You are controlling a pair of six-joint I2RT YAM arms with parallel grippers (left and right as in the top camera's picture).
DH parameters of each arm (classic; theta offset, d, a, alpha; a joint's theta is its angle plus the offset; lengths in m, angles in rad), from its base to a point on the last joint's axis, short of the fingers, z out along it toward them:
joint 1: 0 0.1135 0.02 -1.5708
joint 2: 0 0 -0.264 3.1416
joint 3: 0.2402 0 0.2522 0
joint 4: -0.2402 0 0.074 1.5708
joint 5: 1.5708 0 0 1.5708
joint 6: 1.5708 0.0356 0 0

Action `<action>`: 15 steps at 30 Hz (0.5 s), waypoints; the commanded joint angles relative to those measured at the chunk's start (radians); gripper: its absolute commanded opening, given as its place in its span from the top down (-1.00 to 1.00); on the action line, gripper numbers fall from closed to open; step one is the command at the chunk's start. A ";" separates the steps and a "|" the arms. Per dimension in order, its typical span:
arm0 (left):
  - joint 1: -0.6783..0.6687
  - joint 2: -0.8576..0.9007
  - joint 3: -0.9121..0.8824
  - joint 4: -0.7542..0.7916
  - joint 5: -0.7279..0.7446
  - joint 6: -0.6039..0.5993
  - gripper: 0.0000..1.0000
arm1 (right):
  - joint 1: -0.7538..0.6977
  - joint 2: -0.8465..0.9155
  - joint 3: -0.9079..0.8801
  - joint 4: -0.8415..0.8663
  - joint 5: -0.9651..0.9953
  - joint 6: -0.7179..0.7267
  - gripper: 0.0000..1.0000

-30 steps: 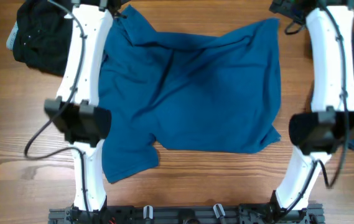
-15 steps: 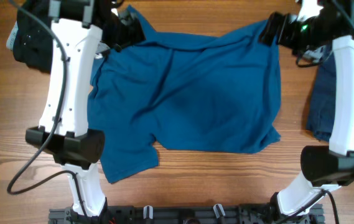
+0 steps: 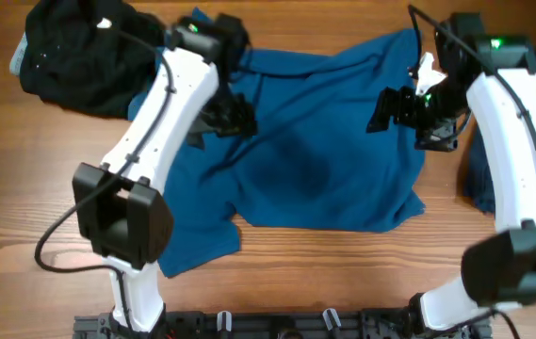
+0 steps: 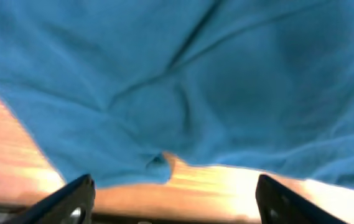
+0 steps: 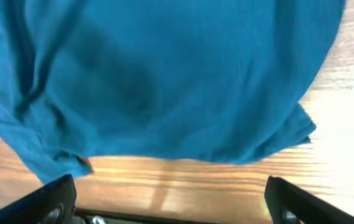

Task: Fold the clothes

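Note:
The clothes' medium-blue polo shirt [image 3: 324, 169] lies spread and wrinkled across the middle of the wooden table, one sleeve towards the near left. My left gripper [image 3: 222, 121] hovers over the shirt's left part, and my right gripper [image 3: 388, 109] hovers over its upper right part. In the left wrist view the shirt [image 4: 183, 81] fills the top, and the left gripper [image 4: 177, 205] stands open with bare wood between its fingers. The right wrist view shows the shirt's hem [image 5: 164, 81] and the right gripper [image 5: 167, 208] open, holding nothing.
A black garment [image 3: 70, 52] is bunched at the far left corner. A darker blue garment [image 3: 479, 174] lies at the right edge, partly behind my right arm. Bare wood runs along the near edge in front of the shirt [image 3: 343, 273].
Both arms have swung back from the far edge of the table, and their grippers now hang over the shirt. The shirt itself has barely shifted.

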 commanded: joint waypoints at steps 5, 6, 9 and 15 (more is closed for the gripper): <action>-0.036 -0.084 -0.283 0.164 -0.002 -0.082 -0.66 | 0.063 -0.103 -0.284 0.175 -0.023 0.050 -0.92; -0.031 -0.084 -0.319 0.187 0.004 -0.082 -0.64 | 0.063 -0.103 -0.332 0.214 -0.023 0.072 -0.92; -0.013 -0.084 -0.430 0.266 0.023 -0.081 -0.60 | 0.063 -0.103 -0.455 0.337 -0.023 0.139 -0.85; 0.022 -0.084 -0.550 0.363 0.037 -0.081 -0.51 | 0.063 -0.102 -0.587 0.464 -0.023 0.177 -0.45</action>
